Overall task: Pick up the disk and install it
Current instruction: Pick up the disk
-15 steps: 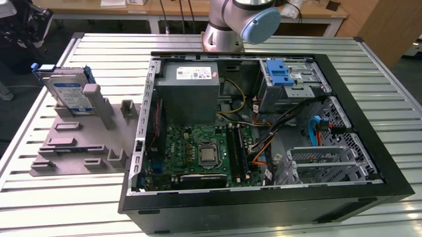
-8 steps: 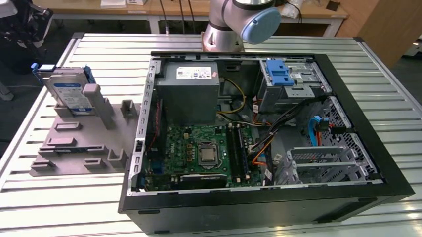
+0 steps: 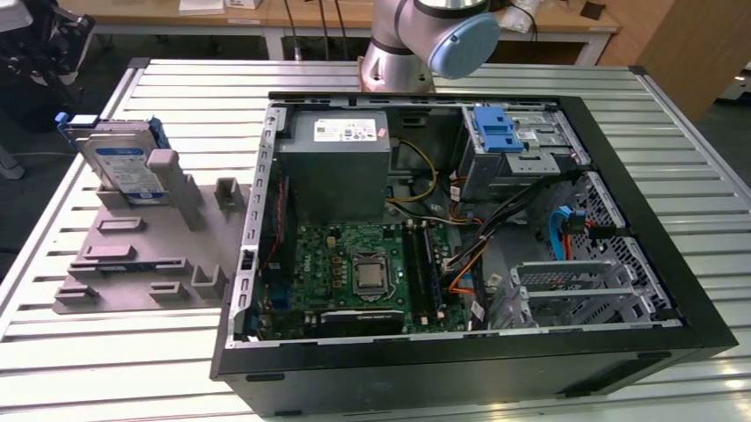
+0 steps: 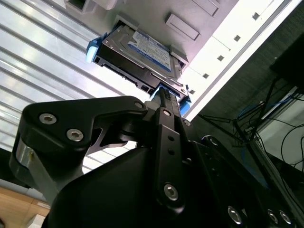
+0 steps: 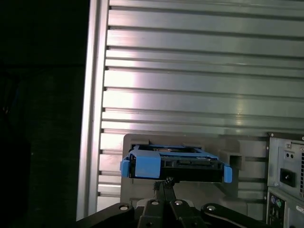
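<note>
Exterior view shows the disk (image 3: pixel 122 165) standing on its edge in a grey holder (image 3: pixel 129 264), beside the computer case (image 3: pixel 470 362). In the first wrist view the gripper (image 5: pixel 166 182) has its jaws together, empty.

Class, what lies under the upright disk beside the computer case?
The disk stands on edge in a grey slotted holder resting on the ribbed metal table. The holder's posts cover its lower edge, so how it seats cannot be seen.
</note>
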`<state>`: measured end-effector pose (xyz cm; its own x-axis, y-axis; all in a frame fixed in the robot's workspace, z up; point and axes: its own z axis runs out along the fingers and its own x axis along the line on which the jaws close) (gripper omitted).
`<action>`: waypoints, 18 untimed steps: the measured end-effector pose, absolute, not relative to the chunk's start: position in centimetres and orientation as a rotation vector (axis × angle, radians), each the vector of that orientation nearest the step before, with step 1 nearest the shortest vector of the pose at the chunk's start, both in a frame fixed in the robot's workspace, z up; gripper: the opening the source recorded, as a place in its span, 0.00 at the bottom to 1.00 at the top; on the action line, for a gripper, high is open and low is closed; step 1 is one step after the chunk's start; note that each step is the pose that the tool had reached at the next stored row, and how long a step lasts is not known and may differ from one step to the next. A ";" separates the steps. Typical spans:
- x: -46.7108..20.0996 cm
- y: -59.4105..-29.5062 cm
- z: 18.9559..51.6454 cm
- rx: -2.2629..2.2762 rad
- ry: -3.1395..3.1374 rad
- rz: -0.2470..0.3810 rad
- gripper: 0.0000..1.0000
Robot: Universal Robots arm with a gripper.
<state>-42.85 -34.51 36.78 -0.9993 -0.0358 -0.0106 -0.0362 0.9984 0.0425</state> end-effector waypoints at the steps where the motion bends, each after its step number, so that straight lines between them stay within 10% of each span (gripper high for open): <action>1: -42.9 -34.5 36.8 -0.059 3.131 0.067 0.11; 18: -42.9 -34.5 36.8 -0.104 3.130 0.067 0.11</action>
